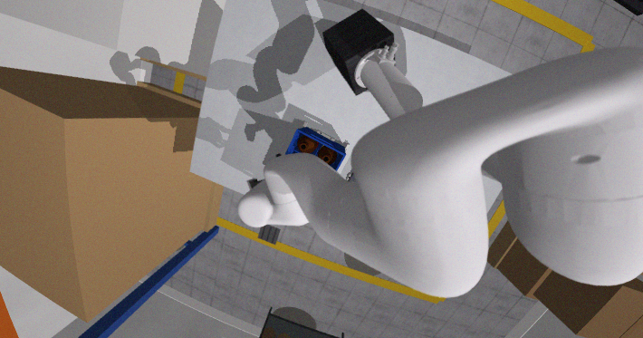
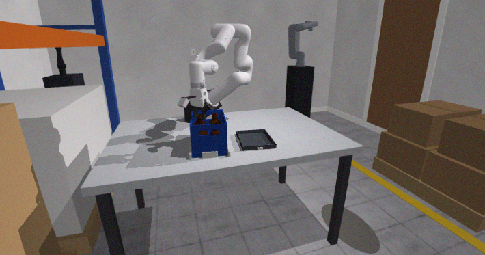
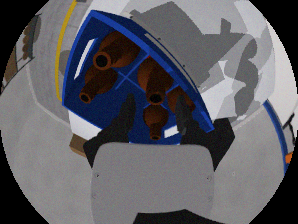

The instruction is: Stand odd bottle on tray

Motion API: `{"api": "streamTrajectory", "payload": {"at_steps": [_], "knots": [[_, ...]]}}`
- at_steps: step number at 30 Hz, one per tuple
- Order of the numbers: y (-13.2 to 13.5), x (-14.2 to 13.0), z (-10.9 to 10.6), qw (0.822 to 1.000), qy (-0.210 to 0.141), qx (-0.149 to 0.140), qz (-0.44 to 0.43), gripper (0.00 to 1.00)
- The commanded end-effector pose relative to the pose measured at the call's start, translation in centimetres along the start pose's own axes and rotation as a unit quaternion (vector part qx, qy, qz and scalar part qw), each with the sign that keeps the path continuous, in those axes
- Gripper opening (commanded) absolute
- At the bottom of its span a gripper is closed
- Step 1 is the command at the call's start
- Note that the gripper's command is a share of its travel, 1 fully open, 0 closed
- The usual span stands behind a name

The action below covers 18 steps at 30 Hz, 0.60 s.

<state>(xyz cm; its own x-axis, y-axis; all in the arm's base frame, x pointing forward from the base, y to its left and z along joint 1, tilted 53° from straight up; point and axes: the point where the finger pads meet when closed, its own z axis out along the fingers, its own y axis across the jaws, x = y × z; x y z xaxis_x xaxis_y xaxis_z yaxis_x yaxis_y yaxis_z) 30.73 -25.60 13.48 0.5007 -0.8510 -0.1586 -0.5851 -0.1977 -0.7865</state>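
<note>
A blue crate (image 2: 209,142) (image 1: 291,144) (image 3: 72,72) stands on the white table (image 2: 307,132) and holds several brown bottles (image 2: 214,119) (image 1: 303,145) (image 3: 105,63), all upright. My gripper (image 2: 202,110) (image 3: 155,101) is open and reaches down into the back of the crate. Its two dark fingers stand on either side of the neck of one brown bottle (image 3: 154,115) with a gap on each side. The dark tray (image 2: 256,148) lies empty just right of the crate. In the overhead view the arm hides the gripper and most of the crate.
A black pedestal (image 2: 299,87) with a grey arm stands behind the table. A blue shelf post (image 2: 102,50) and a white block are on the left, and cardboard boxes (image 2: 434,135) on the right.
</note>
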Motion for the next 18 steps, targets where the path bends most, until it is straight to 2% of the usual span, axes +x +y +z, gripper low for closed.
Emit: {"api": "streamTrajectory", "payload": {"at_steps": [1,18], "knots": [[0.0,0.1,-2.0,1.000,0.002,0.000,0.000,0.65],[0.0,0.1,-5.6,1.000,0.002,0.000,0.000,0.65]]}}
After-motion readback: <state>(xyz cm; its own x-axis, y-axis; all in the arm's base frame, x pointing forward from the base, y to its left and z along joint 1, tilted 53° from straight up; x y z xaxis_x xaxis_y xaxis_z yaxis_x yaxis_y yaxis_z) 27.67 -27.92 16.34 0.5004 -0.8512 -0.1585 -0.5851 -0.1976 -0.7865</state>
